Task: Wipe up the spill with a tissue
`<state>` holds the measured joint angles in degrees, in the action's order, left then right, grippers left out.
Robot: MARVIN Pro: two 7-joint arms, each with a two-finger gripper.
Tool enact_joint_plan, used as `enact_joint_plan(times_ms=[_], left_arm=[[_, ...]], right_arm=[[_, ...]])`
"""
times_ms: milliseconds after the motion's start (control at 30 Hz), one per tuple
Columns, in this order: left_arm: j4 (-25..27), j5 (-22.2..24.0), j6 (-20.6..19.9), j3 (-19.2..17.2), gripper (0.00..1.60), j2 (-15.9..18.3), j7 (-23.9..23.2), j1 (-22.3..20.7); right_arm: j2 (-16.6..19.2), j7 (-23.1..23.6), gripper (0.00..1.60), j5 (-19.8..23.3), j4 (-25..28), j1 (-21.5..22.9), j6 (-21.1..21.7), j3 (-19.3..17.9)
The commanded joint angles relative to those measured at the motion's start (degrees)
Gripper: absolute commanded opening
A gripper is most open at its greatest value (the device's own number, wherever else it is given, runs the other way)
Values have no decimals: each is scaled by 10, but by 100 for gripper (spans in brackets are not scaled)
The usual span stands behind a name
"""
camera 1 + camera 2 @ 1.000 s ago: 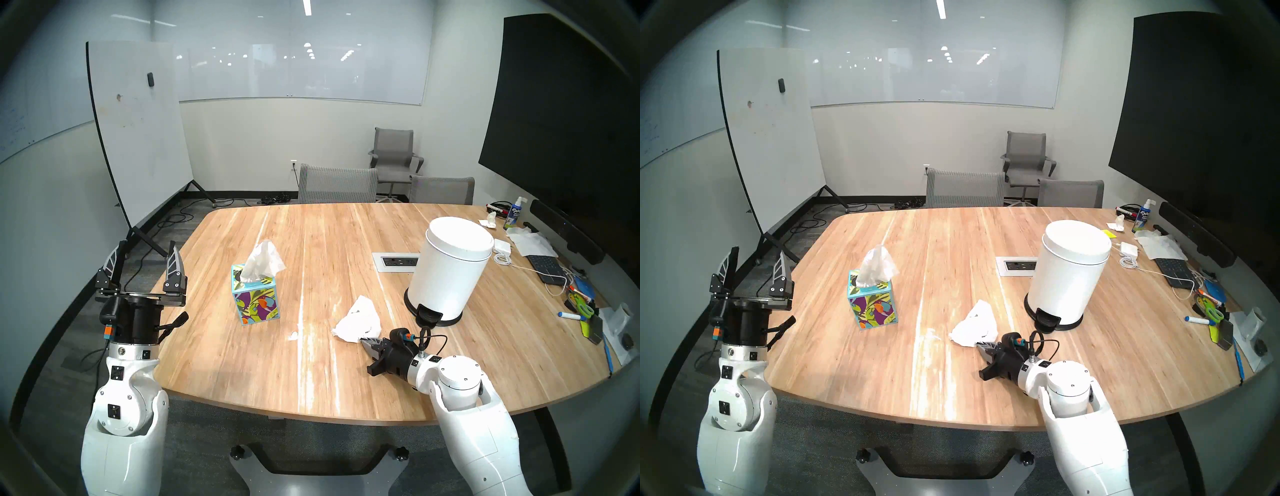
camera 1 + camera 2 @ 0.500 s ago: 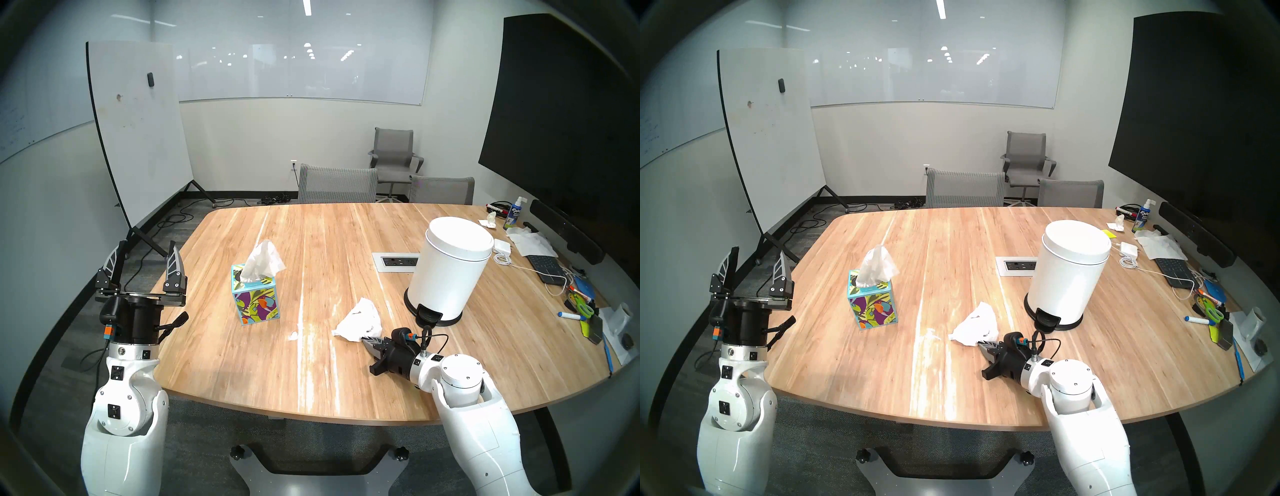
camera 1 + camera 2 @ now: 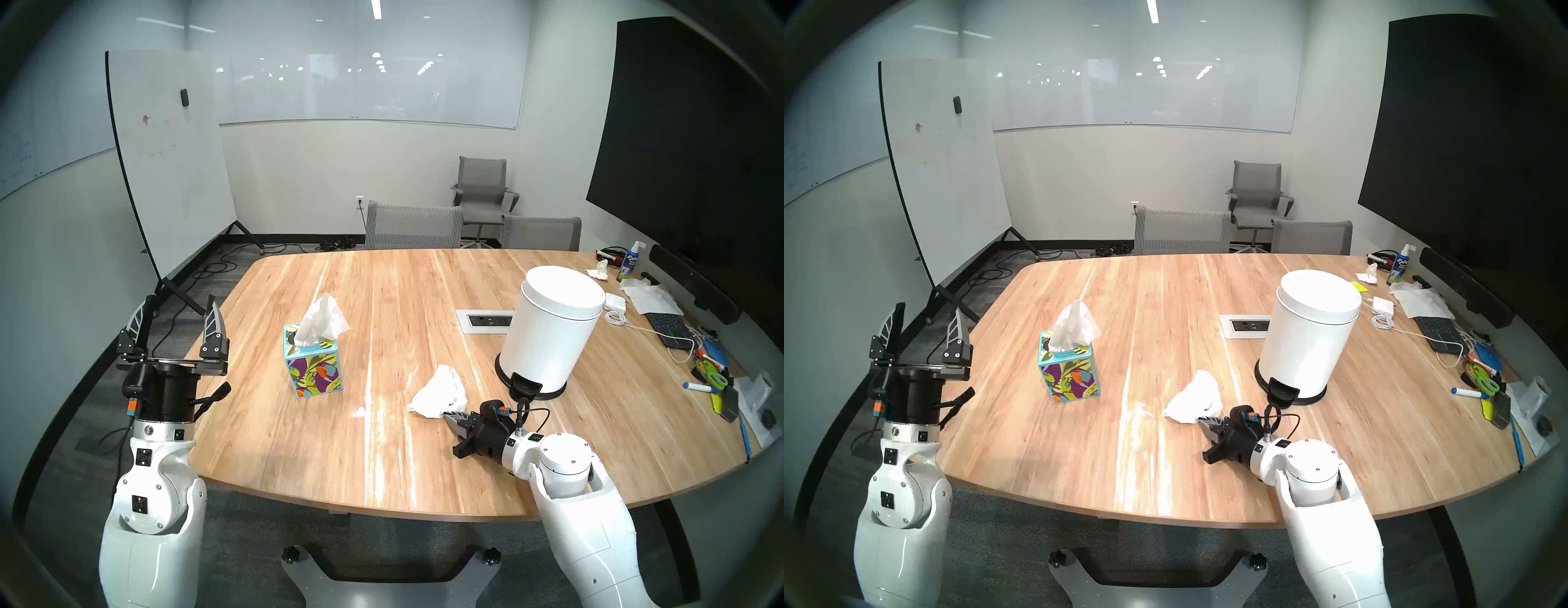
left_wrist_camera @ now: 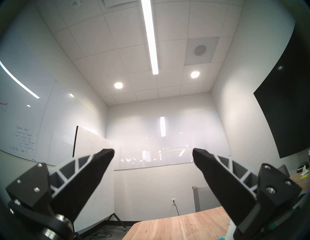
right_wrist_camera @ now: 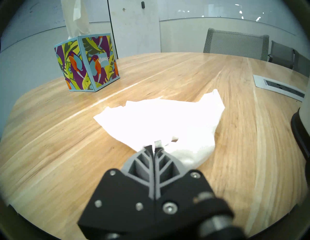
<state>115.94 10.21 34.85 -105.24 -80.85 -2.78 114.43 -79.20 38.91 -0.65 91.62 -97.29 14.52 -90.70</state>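
- Bench [image 3: 424, 297]: glossy pale wood with streaky grain.
- Tissue [image 3: 439, 392]: soft, crumpled white paper.
- Box [image 3: 314, 367]: printed smooth cardboard.
- Bin [image 3: 551, 331]: smooth white, slightly glossy, black base.
- Fingers [image 4: 87, 171]: matt black ribbed plastic.

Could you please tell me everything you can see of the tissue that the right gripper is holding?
The tissue is a white, crumpled sheet of thin soft paper, bunched into an irregular mound with torn-looking edges. It lies on the wooden table between the tissue box and the white pedal bin. The right gripper has its jaws shut on the near edge.
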Motion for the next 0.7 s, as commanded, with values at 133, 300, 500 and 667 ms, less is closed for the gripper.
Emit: enact_joint_plan(times_ms=[133, 300, 500, 667], left_arm=[[10, 0, 4, -1, 160, -1, 1, 1], [10, 0, 4, -1, 160, -1, 1, 1], [10, 0, 4, -1, 160, -1, 1, 1], [10, 0, 4, -1, 160, -1, 1, 1]], right_arm=[[14, 29, 0, 5, -1, 20, 16, 1], [8, 26, 0, -2, -49, 54, 8, 12], [1, 25, 0, -7, -92, 89, -3, 27], [-5, 25, 0, -14, -118, 113, -8, 38]])
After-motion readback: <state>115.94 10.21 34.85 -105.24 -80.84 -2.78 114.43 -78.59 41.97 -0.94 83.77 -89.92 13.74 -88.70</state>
